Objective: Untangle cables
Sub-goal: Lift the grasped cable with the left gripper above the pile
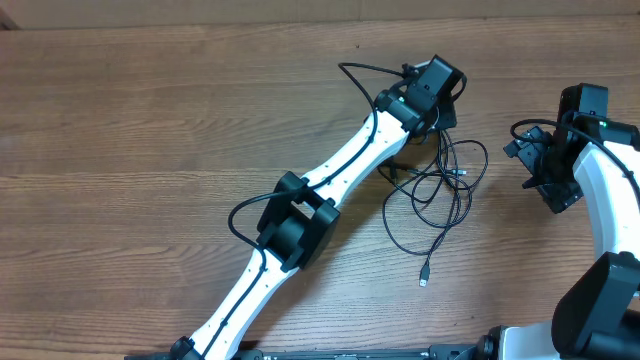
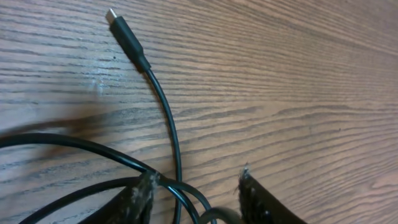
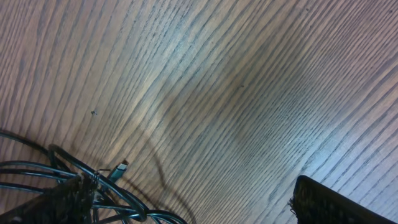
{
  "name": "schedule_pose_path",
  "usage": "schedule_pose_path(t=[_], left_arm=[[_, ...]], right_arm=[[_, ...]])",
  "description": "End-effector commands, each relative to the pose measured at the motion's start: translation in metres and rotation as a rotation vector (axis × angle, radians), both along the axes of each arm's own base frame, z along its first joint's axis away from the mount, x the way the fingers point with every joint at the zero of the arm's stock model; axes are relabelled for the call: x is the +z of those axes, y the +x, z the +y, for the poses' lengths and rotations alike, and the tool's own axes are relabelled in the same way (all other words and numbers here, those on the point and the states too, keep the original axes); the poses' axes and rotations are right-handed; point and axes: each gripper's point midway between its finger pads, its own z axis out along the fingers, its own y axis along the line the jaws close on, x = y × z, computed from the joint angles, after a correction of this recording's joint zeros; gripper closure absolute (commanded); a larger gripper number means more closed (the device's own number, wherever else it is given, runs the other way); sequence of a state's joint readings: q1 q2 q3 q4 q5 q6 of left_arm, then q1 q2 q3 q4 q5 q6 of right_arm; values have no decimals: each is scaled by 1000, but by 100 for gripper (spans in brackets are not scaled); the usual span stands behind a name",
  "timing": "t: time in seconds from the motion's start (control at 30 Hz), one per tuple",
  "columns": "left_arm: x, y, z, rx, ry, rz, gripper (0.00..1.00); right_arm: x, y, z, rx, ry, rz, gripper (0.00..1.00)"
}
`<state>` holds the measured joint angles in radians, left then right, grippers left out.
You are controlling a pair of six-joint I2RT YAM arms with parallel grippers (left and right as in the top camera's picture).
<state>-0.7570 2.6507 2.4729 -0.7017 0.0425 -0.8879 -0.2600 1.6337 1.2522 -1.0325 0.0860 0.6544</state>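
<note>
The cables point(image 1: 447, 176) lie as a loose black tangle on the wooden table, right of centre, with one plug end point(image 1: 424, 280) trailing toward the front. My left gripper point(image 1: 428, 128) hangs over the tangle's top left part. In the left wrist view its fingertips point(image 2: 147, 186) stand apart above the wood with cable strands point(image 2: 169, 112) running between them; one strand touches the left finger, and none is pinched. A plug point(image 2: 115, 20) lies ahead. My right gripper point(image 1: 532, 165) is off to the right, open and empty point(image 3: 193, 202), with the cables point(image 3: 37, 171) beside its left finger.
The left arm point(image 1: 300, 215) stretches diagonally across the table from the front. Thicker black wires loop along both arms. The wooden table point(image 1: 150, 120) is bare on its left and far sides. The right arm's base stands at the front edge.
</note>
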Motion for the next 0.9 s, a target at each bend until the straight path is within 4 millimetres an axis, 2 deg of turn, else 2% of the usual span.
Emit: schedule_pose_path(t=[0.0,0.1,0.17,0.23,0.27,0.4,0.47,0.57,0.77,0.87], left_arm=[[4,0,-2,-7,19,-33,65],[4,0,-2,-7,20,-33,75],[4,0,-2,-7,19,-34,77],[5,0,-3,-7,16,-38,87],[5,1,-3,-12,17,-43,96],[16,3,-6,-159,59,-133,96],[34,1,-1,-242,72,-150,96],[61,0,19,-235,85,-140,96],[112,-9,55,-211,83,-107,96],[133,-12,66,-202,73,-113,96]], right_arm=[[12,6,-3,-3,-16,-42,0],[12,5,-3,-2,-15,-40,0],[12,6,-3,-2,-15,-41,0],[12,6,-2,-1,-10,-42,0],[12,6,-2,-1,-9,-41,0],[12,7,1,3,6,-47,0],[12,7,4,8,25,-50,0],[13,14,25,112,125,-83,0],[33,32,92,513,380,-255,0],[35,31,107,558,414,-262,0]])
